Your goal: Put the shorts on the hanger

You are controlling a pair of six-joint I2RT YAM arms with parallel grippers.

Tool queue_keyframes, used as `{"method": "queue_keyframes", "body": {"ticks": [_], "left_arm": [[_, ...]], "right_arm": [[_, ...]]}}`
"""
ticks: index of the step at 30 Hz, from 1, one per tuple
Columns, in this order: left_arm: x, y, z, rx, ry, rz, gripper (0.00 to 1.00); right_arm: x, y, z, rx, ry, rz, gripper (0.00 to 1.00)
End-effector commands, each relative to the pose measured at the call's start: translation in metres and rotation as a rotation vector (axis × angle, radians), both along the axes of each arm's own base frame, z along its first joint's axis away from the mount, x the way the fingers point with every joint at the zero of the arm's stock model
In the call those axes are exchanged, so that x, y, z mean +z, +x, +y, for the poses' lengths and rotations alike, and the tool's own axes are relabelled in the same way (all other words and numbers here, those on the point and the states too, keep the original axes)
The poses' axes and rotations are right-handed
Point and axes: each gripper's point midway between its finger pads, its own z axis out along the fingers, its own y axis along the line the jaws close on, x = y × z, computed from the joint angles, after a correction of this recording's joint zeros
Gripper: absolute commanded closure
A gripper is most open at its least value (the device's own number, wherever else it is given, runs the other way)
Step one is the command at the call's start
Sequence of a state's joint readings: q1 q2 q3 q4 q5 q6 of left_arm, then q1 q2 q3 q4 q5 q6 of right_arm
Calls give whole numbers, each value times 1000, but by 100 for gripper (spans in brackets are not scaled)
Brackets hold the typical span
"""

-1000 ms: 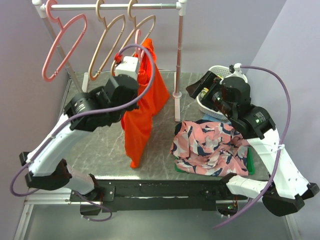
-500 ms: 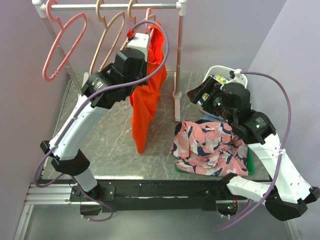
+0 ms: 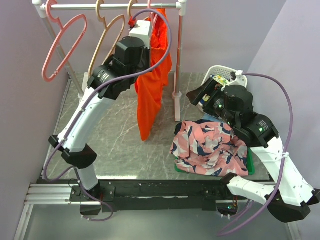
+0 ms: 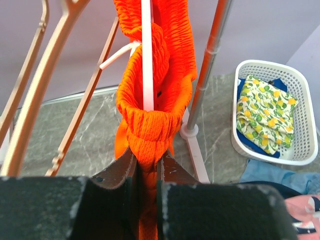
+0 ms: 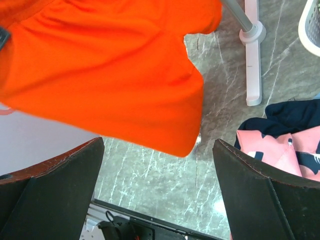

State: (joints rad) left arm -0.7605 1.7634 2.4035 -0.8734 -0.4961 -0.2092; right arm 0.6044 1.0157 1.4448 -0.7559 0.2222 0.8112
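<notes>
Since the bright orange-red soft fabric shorts (image 4: 150, 120) look light and floppy, with nothing stiff in them, I'd say the gathered waistband is the only sensible place to grab. That's where the left gripper (image 4: 146, 162) has them, jaws pressed together on a bunched fold. The shorts are at the far side, waistband looped over a bar of the thin pink plastic hanger (image 4: 146, 50) by the white rail (image 3: 90, 6), legs dangling towards the grey marble table (image 3: 110, 135). I can't tell whether the hook is properly seated. Slippery cloth on thin plastic could slide off if let go carelessly.

The right gripper (image 5: 157, 190) hangs spread wide, holding nothing, off to the right.

It's crowded up there: two tan hangers (image 3: 107, 45) just left, the second pink hanger (image 3: 80, 20) further left, the rack's pink upright (image 3: 178, 55) just right. The white plastic basket (image 4: 305, 125) with yellow-green floral cloth (image 4: 267, 107) and the pink, navy and white patterned garment (image 3: 210, 145) sit well clear.
</notes>
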Motion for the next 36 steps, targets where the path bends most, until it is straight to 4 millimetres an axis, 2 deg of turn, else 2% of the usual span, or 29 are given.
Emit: {"method": "queue_keyframes", "body": {"ticks": [1, 8, 13, 15, 23, 29, 32, 34, 35, 36], "left_arm": [[65, 10, -4, -21, -137, -187, 99], [50, 27, -11, -34, -150, -160, 99], [62, 33, -9, -39, -171, -192, 99], [59, 37, -8, -42, -172, -186, 99], [35, 56, -9, -45, -163, -129, 99], [28, 62, -13, -67, -164, -116, 99], [25, 56, -16, -97, -169, -98, 98], [22, 54, -17, -111, -167, -92, 84], [32, 47, -12, -113, -182, -111, 76], [37, 44, -10, -114, -188, -124, 60]], "right_arm": [[10, -3, -4, -17, 10, -34, 4], [10, -4, -5, -18, 13, -33, 4], [8, -5, -2, -13, 13, -29, 4], [8, -5, -2, -14, 13, -29, 4], [9, -6, -2, -15, 14, -29, 4], [6, -5, 2, -10, 12, -21, 4], [5, -6, 2, -11, 10, -22, 4], [5, -6, 2, -10, 6, -24, 4], [6, -6, 1, -13, 7, -27, 4], [5, -6, 0, -12, 6, -27, 4]]}}
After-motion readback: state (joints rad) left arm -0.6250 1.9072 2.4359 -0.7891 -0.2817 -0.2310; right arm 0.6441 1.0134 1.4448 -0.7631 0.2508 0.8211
